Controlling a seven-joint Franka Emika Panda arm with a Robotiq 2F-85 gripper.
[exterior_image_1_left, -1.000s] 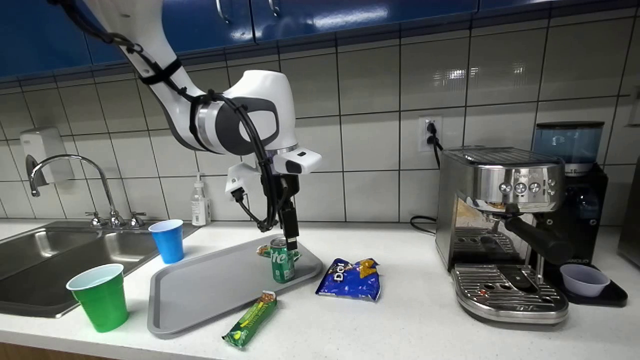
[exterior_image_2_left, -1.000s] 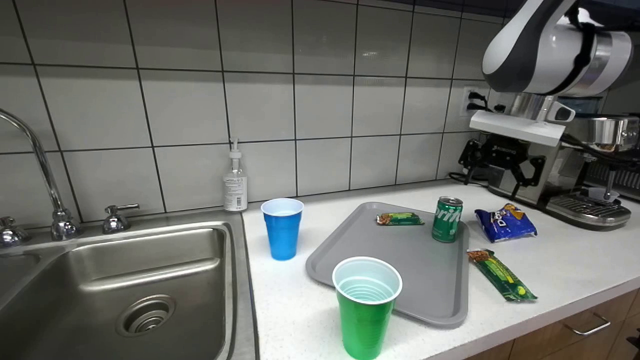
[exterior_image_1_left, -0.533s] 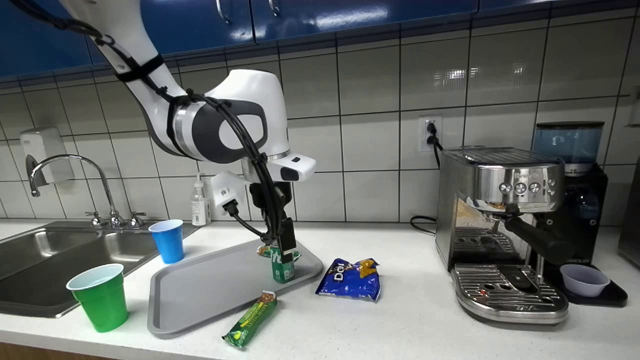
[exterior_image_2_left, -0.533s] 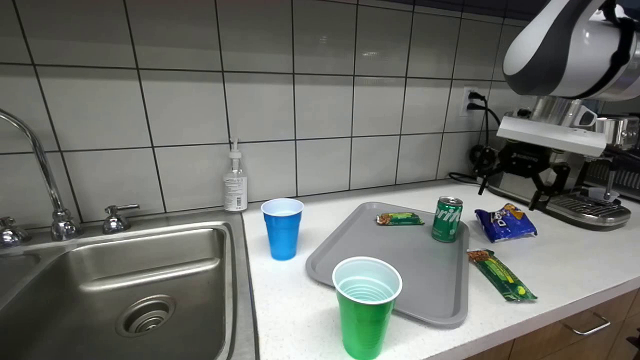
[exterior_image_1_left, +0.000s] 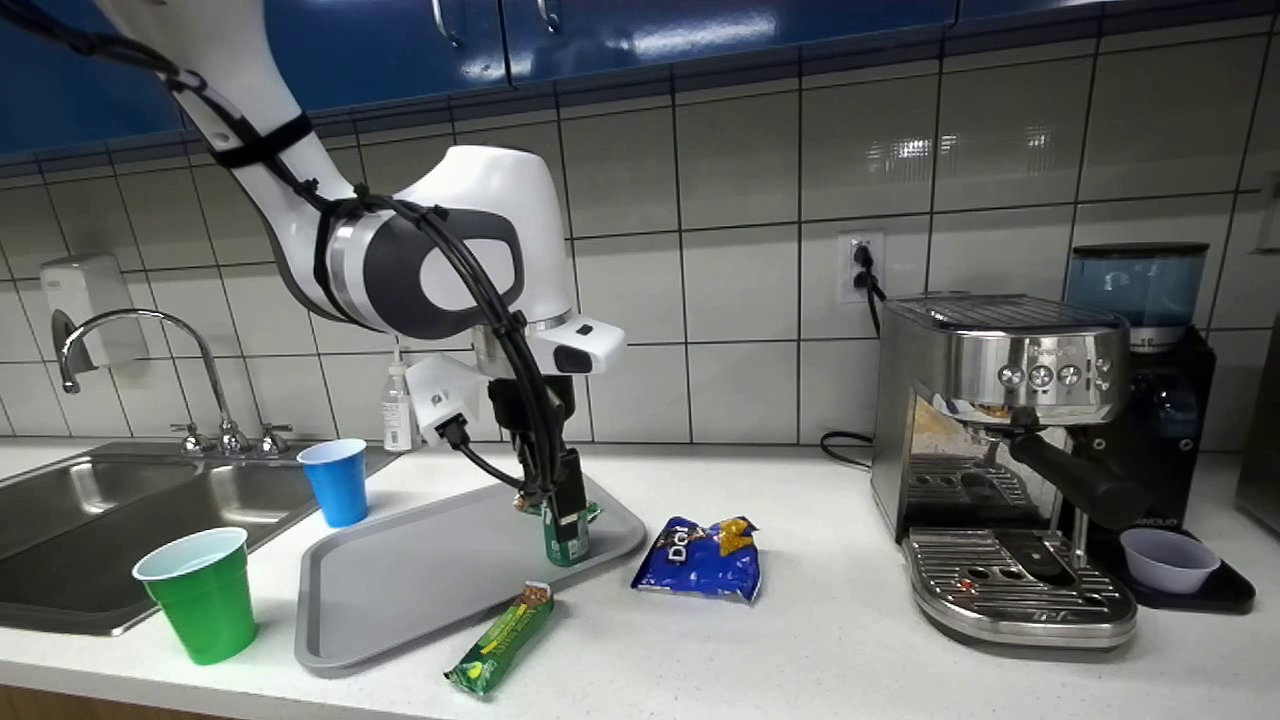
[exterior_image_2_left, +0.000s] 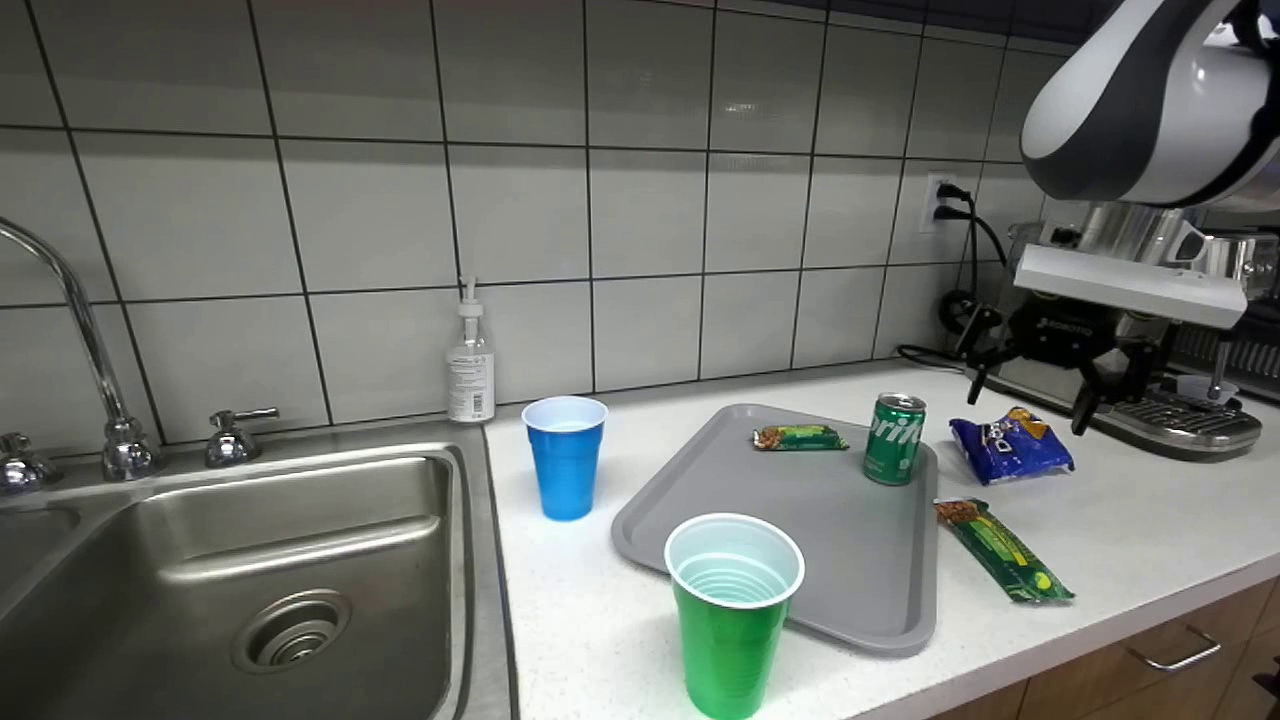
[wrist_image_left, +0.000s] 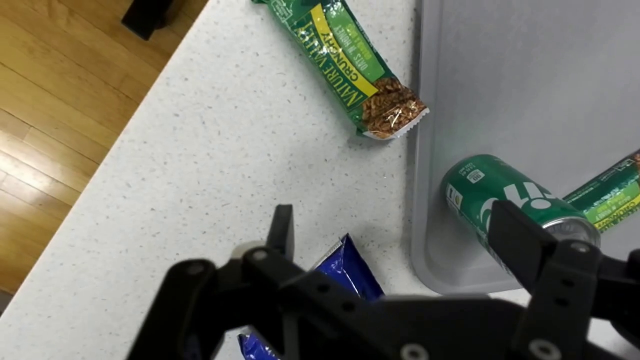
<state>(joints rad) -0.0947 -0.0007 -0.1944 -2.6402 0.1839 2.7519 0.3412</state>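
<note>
The gripper (exterior_image_2_left: 1027, 414) hung above the counter (exterior_image_1_left: 800, 640), its jaws standing wide apart. Nearest to it was the blue bag of chips (exterior_image_2_left: 1011, 447), which lay on the counter to the right of the grey tray (exterior_image_1_left: 430, 590); in the wrist view the gripper's body hid part of the bag. On the right end of the tray the green soda can (exterior_image_2_left: 895, 440) stood upright, with the far snack bar (exterior_image_2_left: 799, 438) lying beyond it and to its left. The near snack bar (exterior_image_2_left: 1005, 550) lay on the counter at the tray's near side, its far tip just beside the rim. Left of the tray stood the green cup (exterior_image_1_left: 205, 605), nearer, and the blue cup (exterior_image_1_left: 338, 487), farther back. Past them was the sink (exterior_image_2_left: 485, 580); the coffee machine (exterior_image_1_left: 1020, 345) stood at the right.
</note>
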